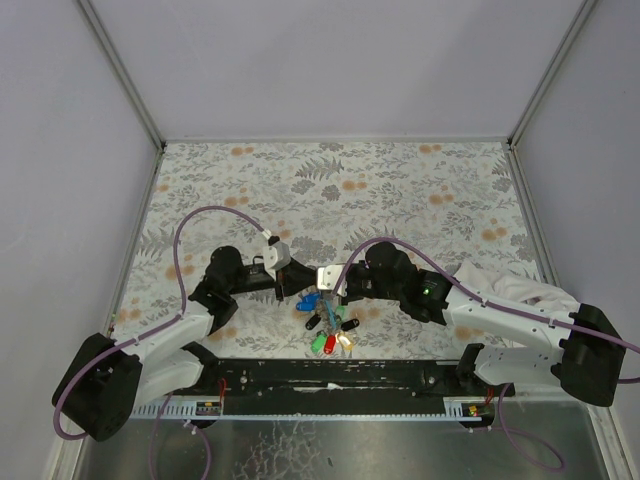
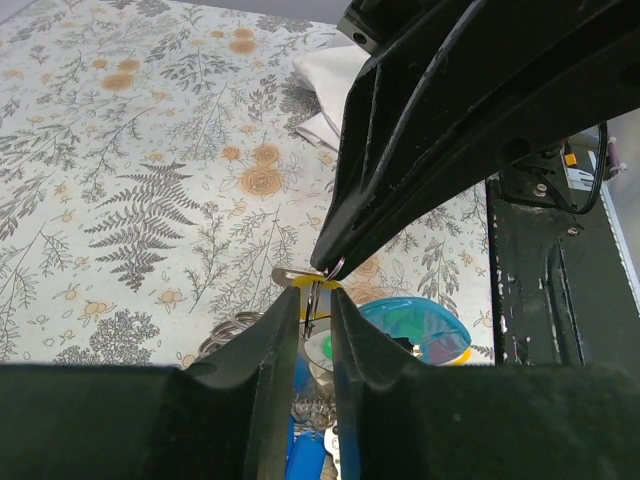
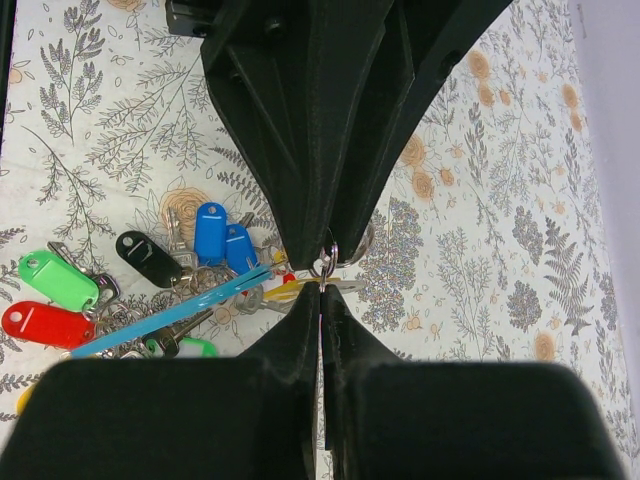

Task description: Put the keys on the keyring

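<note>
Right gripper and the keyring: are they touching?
Touching. The right wrist view shows the right gripper shut, its tips pinching the thin wire of the keyring with no gap.

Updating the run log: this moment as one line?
right gripper: shut on keyring | left gripper: jaws narrow around keyring, grip unclear | keys: bunched beside it

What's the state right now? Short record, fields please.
left gripper: narrow gap between fingers, yellow-headed key at the tips; grip unclear
right gripper: shut, tips meeting the left's
keyring: small metal ring where both grippers meet
other keys: green, red, black and blue heads, bunched on the table with a blue strap
cloth: white, by the right arm
</note>
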Motion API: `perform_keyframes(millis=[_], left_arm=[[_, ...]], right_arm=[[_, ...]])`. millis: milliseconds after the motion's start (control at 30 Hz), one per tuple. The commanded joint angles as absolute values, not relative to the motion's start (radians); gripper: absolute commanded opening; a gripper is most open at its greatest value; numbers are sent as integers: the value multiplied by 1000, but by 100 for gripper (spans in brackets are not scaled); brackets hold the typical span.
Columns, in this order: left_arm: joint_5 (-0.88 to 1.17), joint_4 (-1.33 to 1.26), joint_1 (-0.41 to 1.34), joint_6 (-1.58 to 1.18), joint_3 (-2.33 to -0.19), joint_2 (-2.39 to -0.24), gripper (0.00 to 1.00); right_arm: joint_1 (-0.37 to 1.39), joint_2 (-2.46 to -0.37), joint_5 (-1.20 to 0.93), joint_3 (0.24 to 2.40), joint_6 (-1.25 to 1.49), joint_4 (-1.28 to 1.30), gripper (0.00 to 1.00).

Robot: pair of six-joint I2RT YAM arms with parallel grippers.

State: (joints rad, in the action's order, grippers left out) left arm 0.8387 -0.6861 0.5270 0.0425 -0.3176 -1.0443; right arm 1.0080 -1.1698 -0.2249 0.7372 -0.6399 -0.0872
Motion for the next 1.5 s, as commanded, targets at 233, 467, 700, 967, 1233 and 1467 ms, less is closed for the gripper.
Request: perform_keyframes(millis=[233,467,700,967,1233,1467], left_arm=[[831,-688,521,55,-342,-1035,0],[666,-842,518,-120,-294,-1024,0],[476,-1080,517,-359,-230,-1044,0],[304,-1324,537,-545,-161,-1121,0],[46,-1352,662,-579,-153,-1134,0],[-31,-1493,696,-637,-116,-1217,0]], right_arm=[[1019,-1135,-192,767,-647,-110,0],[1019,-1118,-160,727,-635,-154,0],[1020,-1139,-150,696,-625,-214,0],[1038,-1180,-134,651,-608,-304,0],[1072,-1218,-74,637,-616,-366,0],[1082,-1210,-48,639,-612,-386,0]])
